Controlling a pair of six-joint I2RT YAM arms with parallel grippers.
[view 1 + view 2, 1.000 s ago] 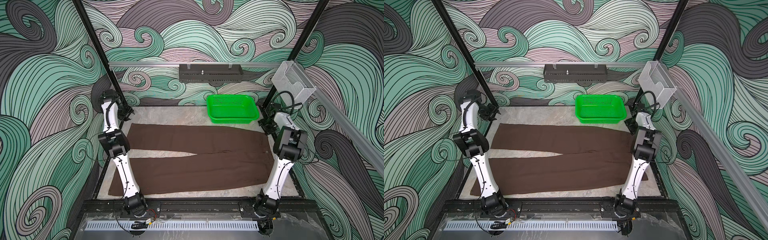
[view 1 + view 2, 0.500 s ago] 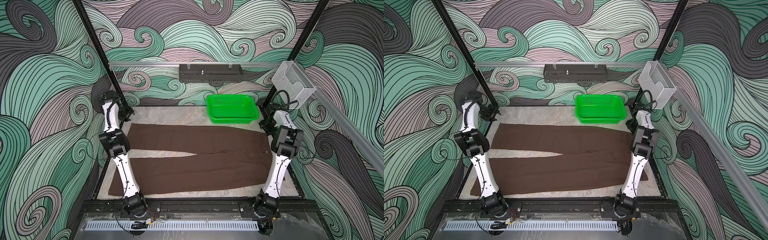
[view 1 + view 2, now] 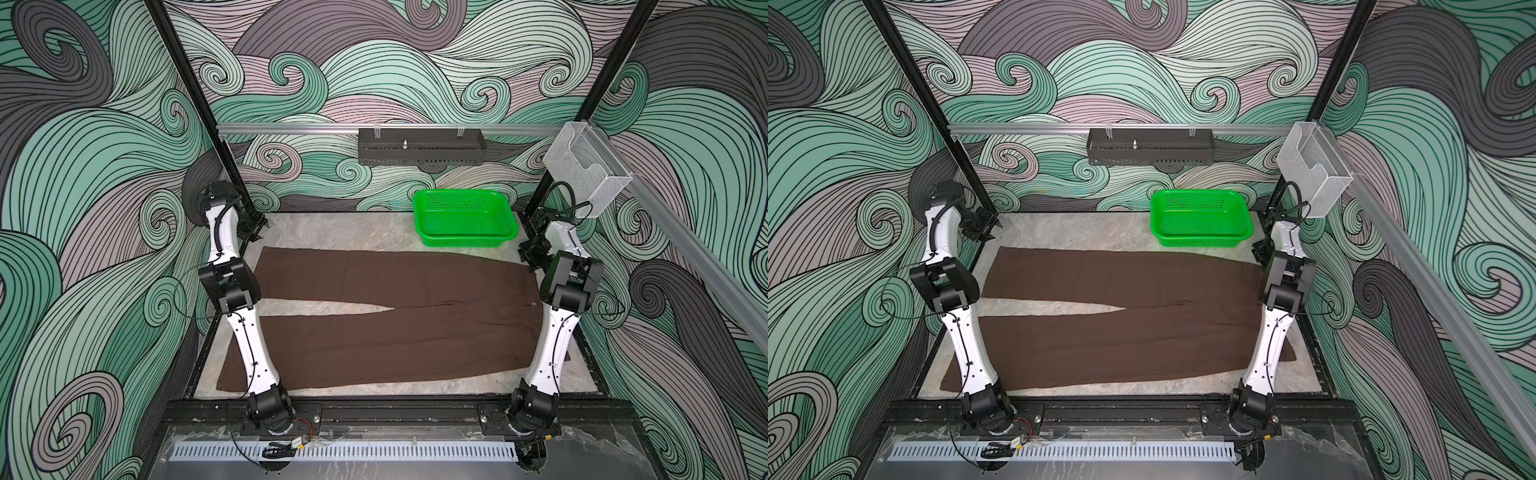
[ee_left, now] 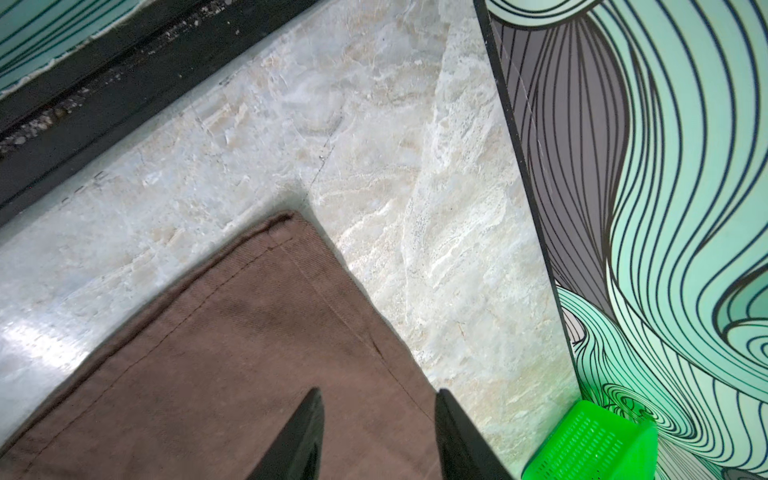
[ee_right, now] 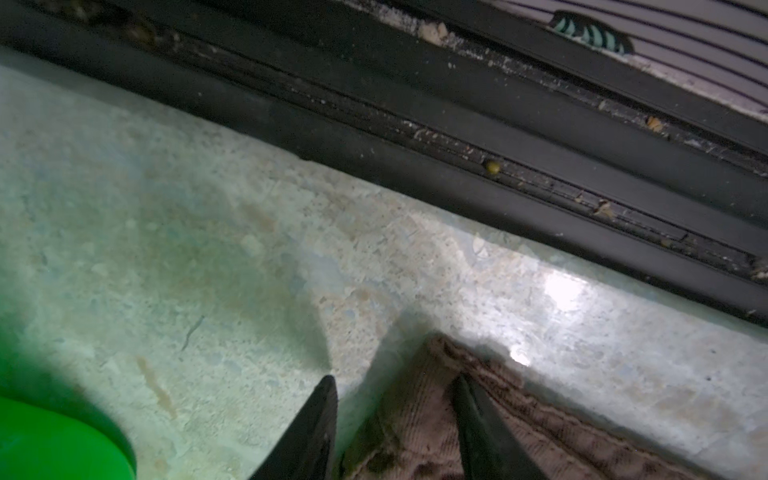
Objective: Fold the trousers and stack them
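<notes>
While the trousers [image 3: 395, 324] lie flat and unfolded across the middle of the table [image 3: 332, 232], their waist sits at the right side and the two legs run out to the left, parted by a thin wedge of bare tabletop; both top views show the same spread [image 3: 1121, 332]. The far leg ends in a stitched hem corner, and the left gripper [image 4: 379, 392] hangs just above that corner with its jaws partly apart, one finger over the brown cloth and one at the cloth's edge, clasping nothing. In both top views this gripper [image 3: 251, 228] is at the far left of the table. At the waist end, the right gripper [image 5: 395, 380] is low over the far corner of the waistband, jaws also partly apart. The puckered corner lies between the fingers, one finger against the cloth and a strip of bare table between the cloth and the other finger, so the cloth is not clamped. A green basket [image 3: 465, 241] stands on the table beyond the waist, near the far right corner, close to the trousers but not touching them. A black rail [image 5: 457, 137] runs along the table edge beside the right gripper.
</notes>
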